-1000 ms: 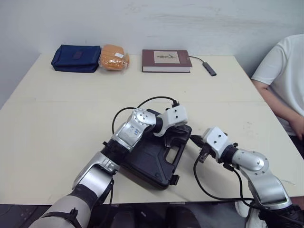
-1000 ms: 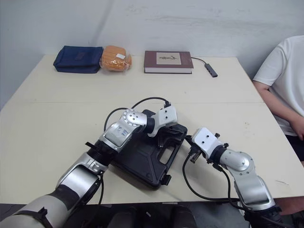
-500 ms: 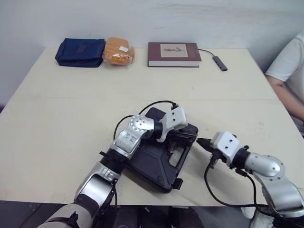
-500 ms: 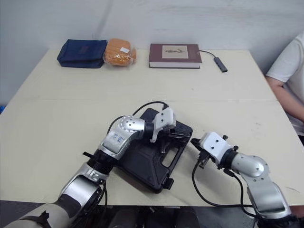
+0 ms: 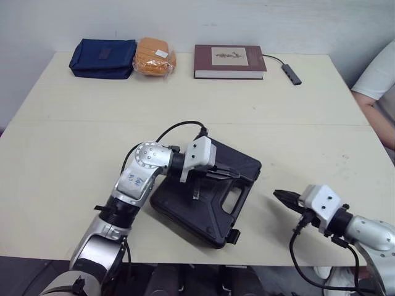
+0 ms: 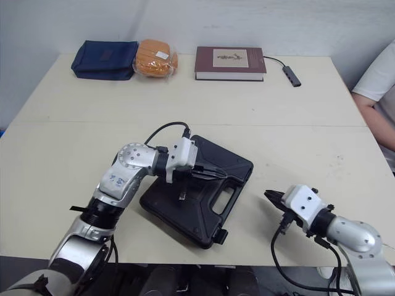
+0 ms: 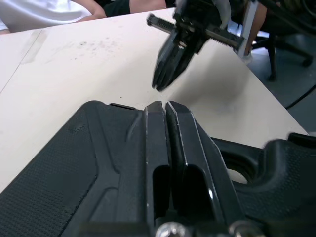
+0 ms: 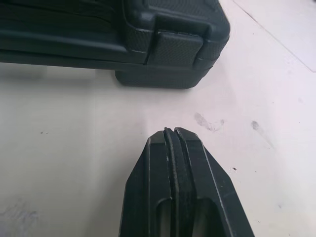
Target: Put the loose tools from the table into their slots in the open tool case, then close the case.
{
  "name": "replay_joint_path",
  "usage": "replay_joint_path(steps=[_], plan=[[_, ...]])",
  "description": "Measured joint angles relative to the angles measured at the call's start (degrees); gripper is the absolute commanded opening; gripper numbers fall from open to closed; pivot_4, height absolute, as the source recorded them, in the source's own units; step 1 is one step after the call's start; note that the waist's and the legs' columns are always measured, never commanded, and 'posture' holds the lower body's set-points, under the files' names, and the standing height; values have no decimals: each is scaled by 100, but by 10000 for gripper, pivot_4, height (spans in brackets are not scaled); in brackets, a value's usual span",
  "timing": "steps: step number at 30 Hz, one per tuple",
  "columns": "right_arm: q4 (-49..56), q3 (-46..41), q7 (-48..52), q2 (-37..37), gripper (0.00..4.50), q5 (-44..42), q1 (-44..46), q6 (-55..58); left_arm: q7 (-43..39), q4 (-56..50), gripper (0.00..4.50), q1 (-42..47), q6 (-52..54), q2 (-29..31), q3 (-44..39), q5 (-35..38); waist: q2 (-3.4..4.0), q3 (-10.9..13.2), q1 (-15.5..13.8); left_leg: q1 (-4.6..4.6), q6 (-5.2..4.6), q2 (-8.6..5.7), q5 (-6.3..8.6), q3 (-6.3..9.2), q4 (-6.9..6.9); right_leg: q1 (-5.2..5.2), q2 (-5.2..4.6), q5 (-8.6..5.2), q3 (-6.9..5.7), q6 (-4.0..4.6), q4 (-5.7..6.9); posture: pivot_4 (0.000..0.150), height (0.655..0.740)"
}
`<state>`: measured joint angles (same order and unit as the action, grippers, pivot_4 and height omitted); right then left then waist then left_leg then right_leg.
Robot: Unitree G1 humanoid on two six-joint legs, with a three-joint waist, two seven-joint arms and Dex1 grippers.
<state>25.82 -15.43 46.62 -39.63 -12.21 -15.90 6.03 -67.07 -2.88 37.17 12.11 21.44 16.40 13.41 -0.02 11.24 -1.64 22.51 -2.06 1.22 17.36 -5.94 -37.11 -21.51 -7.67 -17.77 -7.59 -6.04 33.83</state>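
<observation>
the black tool case (image 5: 210, 197) lies shut and slantwise on the table (image 5: 74, 142), near its front edge. the left gripper (image 5: 231, 175) reaches over the lid beside the handle, its fingers (image 7: 185, 148) pressed together with nothing between them; whether they touch the lid i cannot tell. the right gripper (image 5: 279, 195) sits low over the table to the right of the case, apart from it, fingers clenched on nothing, pointing toward a closed latch (image 8: 175, 47). a maroon book (image 5: 229, 61) lies at the far edge.

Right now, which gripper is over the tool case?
The left gripper, fingers shut above the closed tool case; the right gripper sits apart, over the table.
</observation>
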Motion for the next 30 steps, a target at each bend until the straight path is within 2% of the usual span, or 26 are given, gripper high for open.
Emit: replay_joint_path(steps=[11, 17, 22, 30], plan=[[484, -50, 395, 97, 0, -505, -994, -437, 54, -1575, 473, -927, 686, 815, 87, 85, -5, 13, 8, -7, 2, 3, 1, 1, -4, 1, -4, 2, 21, 1, 8, 1500, 7400], [861, 632, 570, 43, 0, -543, -1340, -320, 105, -2237, 473, -1370, 1131, 1307, 295, 79, -3, 13, 8, -13, 18, 15, 3, 2, 1, -2, 3, -5, 26, 14, 15, 1500, 7400], [1012, 1077, 600, -45, 0, -457, -1368, -112, 260, -2552, 473, -1402, 1368, 1386, 497, -5, -5, 14, -3, -12, 15, 13, 4, 2, -8, 0, 0, -4, 27, 14, 16, 1500, 7400], [1013, 1781, 413, -44, 0, -149, -918, 175, 650, -2833, 473, -1340, 1901, 1549, 812, -121, -4, 8, 6, -22, 19, 16, 2, 1, -7, 3, 4, -6, 28, 18, 24, 1500, 7400]])
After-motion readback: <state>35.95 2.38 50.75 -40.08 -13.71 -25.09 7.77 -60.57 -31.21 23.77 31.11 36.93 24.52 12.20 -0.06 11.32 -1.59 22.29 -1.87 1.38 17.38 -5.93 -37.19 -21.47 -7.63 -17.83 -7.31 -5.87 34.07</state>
